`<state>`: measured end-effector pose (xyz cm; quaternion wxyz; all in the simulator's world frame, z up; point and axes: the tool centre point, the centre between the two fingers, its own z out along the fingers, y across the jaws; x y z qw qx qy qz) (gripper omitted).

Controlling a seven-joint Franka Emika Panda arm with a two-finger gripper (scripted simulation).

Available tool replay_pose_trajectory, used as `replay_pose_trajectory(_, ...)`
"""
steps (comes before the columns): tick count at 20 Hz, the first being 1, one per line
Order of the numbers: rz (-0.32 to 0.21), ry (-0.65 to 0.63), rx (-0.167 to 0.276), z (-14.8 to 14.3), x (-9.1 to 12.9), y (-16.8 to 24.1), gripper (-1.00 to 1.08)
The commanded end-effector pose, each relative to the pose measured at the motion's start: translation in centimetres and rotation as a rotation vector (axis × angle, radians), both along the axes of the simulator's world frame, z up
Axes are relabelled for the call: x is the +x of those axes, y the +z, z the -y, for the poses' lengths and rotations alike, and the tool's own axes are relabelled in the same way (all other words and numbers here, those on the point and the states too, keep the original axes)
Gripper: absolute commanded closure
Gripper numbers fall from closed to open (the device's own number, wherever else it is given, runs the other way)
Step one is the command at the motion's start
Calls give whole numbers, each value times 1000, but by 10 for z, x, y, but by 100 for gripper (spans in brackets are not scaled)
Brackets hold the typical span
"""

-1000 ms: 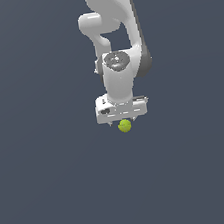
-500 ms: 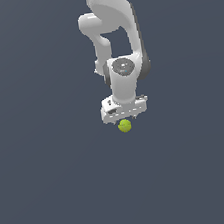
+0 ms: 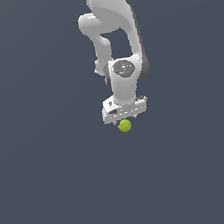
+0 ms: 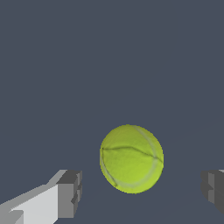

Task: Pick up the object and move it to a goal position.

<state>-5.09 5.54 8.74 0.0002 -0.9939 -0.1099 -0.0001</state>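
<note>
- Exterior view, left to centre: bare slate-grey ground, uniform, with no marker for a goal position visible.
- Exterior view, centre: white arm [image 3: 117, 42] reaching down from above, wrist pointed downward, claw [image 3: 125, 118] directly over the ball [image 3: 125, 126].
- Ball: small, yellow-green, marked with faint curved seams in the wrist view [image 4: 131, 159]; placed just under the claw body, between the lines of the two fingers.
- Wrist view, left to right: one dark finger pad [image 4: 70, 194] on a white finger, then a gap, then the ball, then another gap, then the second finger pad [image 4: 213, 191] at the frame edge.
- Claw state: spread wide, with clear space on both sides of the ball; nothing held, neither pad touching.
- Step in hand, as judged: approach and alignment before the grasp; pick-up not yet made.
- Ball slightly nearer one pad than the other in the wrist view; small centring correction probably useful.
- Next move, as judged: descent until the pads flank the ball's widest part, then closure, then a lift.
- Caution: round, smooth shape prone to rolling or squirting out under an off-centre squeeze.
- Height of the pads relative to the ball's middle: not certain from these views.
</note>
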Motion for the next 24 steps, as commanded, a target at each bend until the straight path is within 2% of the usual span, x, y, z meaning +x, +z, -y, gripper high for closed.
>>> replay_pose_trajectory(1, -1, 1, 0, 0, -1, -8, -92)
replay_pose_trajectory(7, 0, 3, 0, 0, -2, -36, -92)
replay_pose_trajectory(13, 0, 3, 0, 0, -1, -46, -92)
replay_pose_trajectory(14, 0, 3, 0, 0, -1, -46, 108)
replay_pose_trajectory(24, 1, 3, -1, 0, -1, -45, 108)
